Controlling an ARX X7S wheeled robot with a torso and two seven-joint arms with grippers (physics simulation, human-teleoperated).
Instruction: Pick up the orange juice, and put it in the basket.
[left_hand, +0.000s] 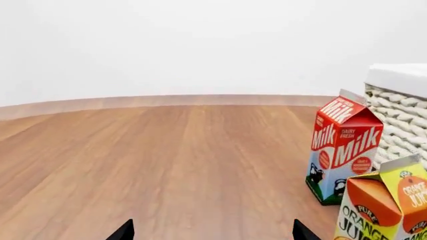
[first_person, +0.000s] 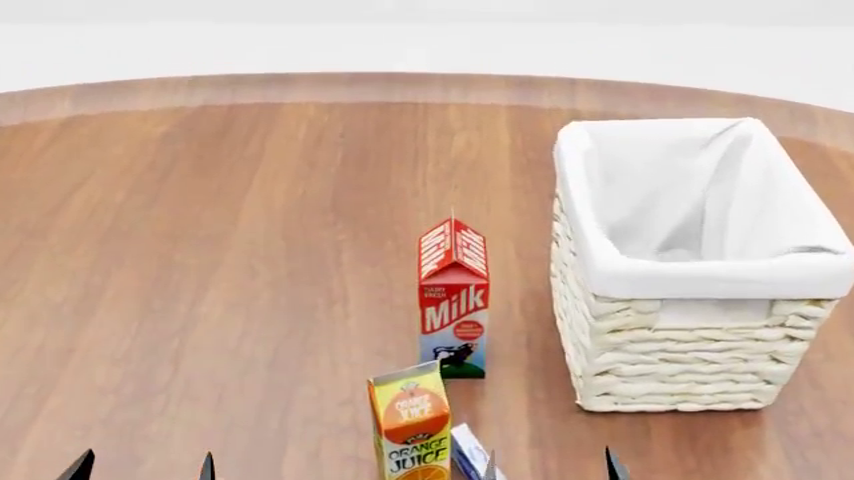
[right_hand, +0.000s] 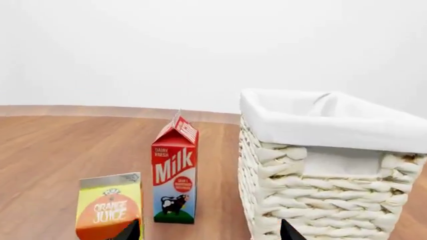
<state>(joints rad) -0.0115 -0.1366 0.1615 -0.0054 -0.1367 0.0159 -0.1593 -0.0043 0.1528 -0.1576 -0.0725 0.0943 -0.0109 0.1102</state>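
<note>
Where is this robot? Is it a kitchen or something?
Maybe a kitchen or dining table, but it's a simulator's picture. You see a wooden tabletop, a milk carton, the orange juice, and a wicker basket. Behind is only a plain white wall.

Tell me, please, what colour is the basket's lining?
White; the lining of the basket shows best in the head view.

1. The orange juice (first_person: 410, 430) carton is yellow and orange, with dark lettering.
2. The milk carton (first_person: 454, 300) is red and white, with a blue panel, a green base and a black-and-white cow.
3. The basket (first_person: 667, 365) is cream woven wicker with a white cloth lining.
4. The table (first_person: 214, 250) is warm brown wood grain.
</note>
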